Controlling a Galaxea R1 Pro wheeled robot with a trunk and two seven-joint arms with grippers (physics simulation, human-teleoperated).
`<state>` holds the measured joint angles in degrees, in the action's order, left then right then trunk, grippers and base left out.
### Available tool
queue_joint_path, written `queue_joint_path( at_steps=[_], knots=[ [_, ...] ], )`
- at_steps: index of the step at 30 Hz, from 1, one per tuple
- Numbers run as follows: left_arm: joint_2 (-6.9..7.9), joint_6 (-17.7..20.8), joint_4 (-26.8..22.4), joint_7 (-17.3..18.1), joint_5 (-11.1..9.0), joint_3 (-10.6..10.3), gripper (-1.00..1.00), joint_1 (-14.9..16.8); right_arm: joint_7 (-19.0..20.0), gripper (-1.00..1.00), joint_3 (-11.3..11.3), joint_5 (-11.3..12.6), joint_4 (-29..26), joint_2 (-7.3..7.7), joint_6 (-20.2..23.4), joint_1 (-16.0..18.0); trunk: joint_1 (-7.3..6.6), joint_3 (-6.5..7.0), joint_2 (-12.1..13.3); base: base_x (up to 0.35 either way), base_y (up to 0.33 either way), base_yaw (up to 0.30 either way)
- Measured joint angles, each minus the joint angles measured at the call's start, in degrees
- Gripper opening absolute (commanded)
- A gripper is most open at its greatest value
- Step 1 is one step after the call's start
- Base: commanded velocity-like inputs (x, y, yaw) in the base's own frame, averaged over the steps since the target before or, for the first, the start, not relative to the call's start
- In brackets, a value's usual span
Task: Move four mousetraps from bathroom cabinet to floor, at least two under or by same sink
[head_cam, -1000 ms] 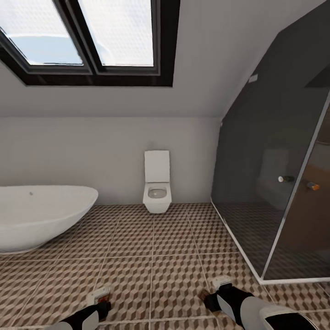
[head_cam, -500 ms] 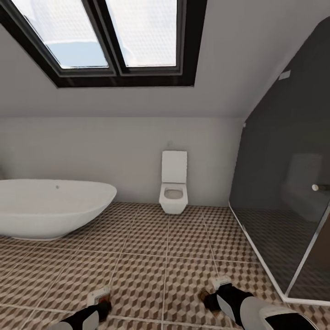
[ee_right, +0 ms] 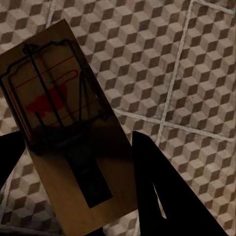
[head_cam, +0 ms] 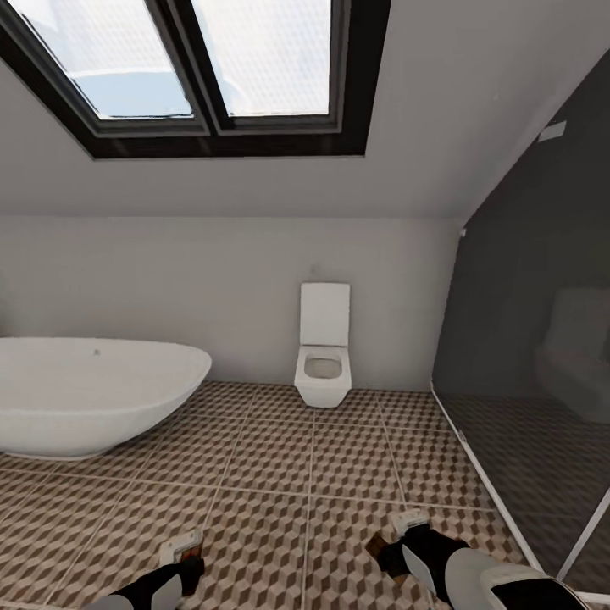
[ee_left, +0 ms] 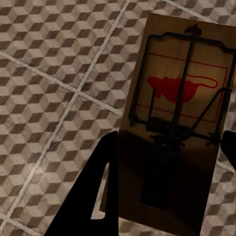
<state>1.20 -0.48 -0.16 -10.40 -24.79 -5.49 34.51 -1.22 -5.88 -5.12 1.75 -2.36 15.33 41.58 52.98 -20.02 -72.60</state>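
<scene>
We count two mousetraps, one in each gripper. In the left wrist view, the left gripper [ee_left: 164,157] is clamped on a mousetrap [ee_left: 177,123], its dark fingers [ee_left: 93,196] pressing the board's two long edges. In the right wrist view, the right gripper [ee_right: 73,152] grips the second mousetrap [ee_right: 64,123] the same way, one finger [ee_right: 167,191] against its long edge. Both traps hang above the bathroom floor [head_cam: 280,474], not touching it.

Each trap is a flat brown wooden rectangle. It carries a thin black wire frame, a dark spring bar running along the middle, and a red mouse shape printed inside a thin red outline.

From the head view we see the left gripper [head_cam: 182,551] and the right gripper [head_cam: 405,532] low in front of us, near the closest tiles. The floor is laid in large square tiles of brown, beige and grey cubes with pale grout. One white bathtub [head_cam: 85,394] stands on the floor at the left wall, one white toilet [head_cam: 323,347] is mounted against the far wall, and one dark glass shower enclosure [head_cam: 534,356] closes the right side. Two skylight panes [head_cam: 203,59] in a black frame sit in the sloped white ceiling.
</scene>
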Motion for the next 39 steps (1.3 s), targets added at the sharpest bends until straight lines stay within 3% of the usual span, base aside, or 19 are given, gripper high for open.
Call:
queue_joint_path(
  at_steps=[39],
  knots=[
    [0.05, 0.0, 0.0, 0.0, -0.1, 0.0, -1.0, 0.0, -0.5, -1.0, 0.2, 0.0, 0.0, 0.27, -0.8, 0.0, 0.0, 0.0, 0.0, 0.324, 0.0, -0.02]
  ],
)
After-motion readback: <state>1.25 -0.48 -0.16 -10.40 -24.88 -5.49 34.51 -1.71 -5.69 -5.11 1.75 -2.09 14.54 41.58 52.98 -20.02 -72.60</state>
